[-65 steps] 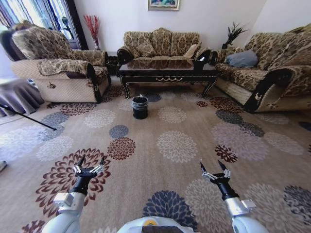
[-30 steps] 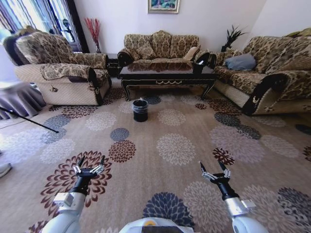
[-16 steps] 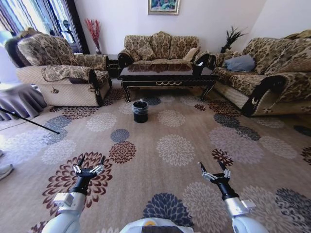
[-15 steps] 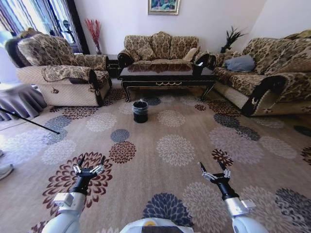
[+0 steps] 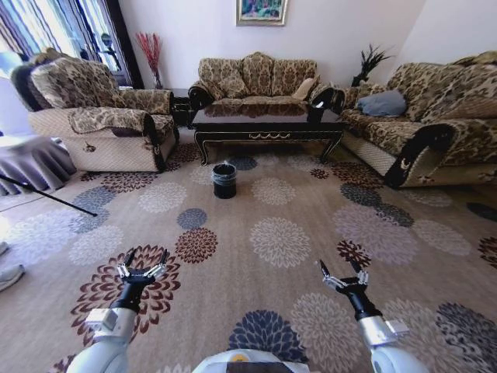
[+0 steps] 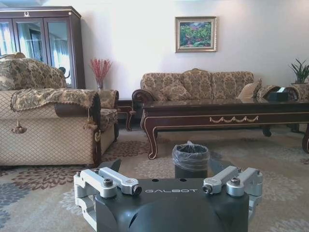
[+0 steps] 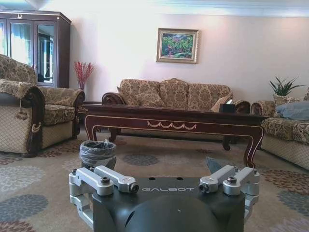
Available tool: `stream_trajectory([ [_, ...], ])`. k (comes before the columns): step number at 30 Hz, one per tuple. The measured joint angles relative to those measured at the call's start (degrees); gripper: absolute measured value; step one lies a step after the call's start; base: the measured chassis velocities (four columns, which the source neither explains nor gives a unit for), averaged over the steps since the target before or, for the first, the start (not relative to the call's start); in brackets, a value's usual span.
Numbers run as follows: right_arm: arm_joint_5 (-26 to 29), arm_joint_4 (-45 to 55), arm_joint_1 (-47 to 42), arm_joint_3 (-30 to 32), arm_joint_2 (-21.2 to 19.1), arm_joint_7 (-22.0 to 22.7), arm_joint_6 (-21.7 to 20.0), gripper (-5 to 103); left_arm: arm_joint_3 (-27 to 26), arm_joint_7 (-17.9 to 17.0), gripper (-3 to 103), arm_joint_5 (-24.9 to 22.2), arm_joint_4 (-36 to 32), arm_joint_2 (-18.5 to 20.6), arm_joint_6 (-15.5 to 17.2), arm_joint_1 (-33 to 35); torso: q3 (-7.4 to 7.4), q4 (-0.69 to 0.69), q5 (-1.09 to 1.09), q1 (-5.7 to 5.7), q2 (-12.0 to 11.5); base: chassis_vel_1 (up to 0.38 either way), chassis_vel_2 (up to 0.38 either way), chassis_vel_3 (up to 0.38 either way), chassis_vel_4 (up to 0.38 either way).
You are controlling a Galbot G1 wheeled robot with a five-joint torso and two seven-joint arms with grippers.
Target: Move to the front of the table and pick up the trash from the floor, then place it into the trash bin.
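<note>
The table [image 5: 266, 120] and sofas had sunk a little in the head view, while both arms kept their low, forward pose. Left gripper [image 5: 141, 263] hung over the floor [image 5: 256, 295] with fingers spread wide, holding nothing. Ahead and between the arms, well apart from either, the trash bin [image 5: 224, 179] stood before the table's left front leg. Right gripper [image 5: 342, 273] likewise gaped empty. "GALBOT" [image 6: 171, 191] was readable on each wrist housing. No trash could be made out.
</note>
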Motion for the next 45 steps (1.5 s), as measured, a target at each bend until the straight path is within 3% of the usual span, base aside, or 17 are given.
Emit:
stream_trajectory([
  [45, 0.0, 0.0, 0.0, 0.0, 0.0, 0.0, 0.0, 100, 0.0, 0.0, 100, 0.0, 0.0, 0.0, 0.0, 0.0, 6.48, 0.0, 0.0, 3.82, 10.28, 0.0, 0.0, 0.0, 0.0],
])
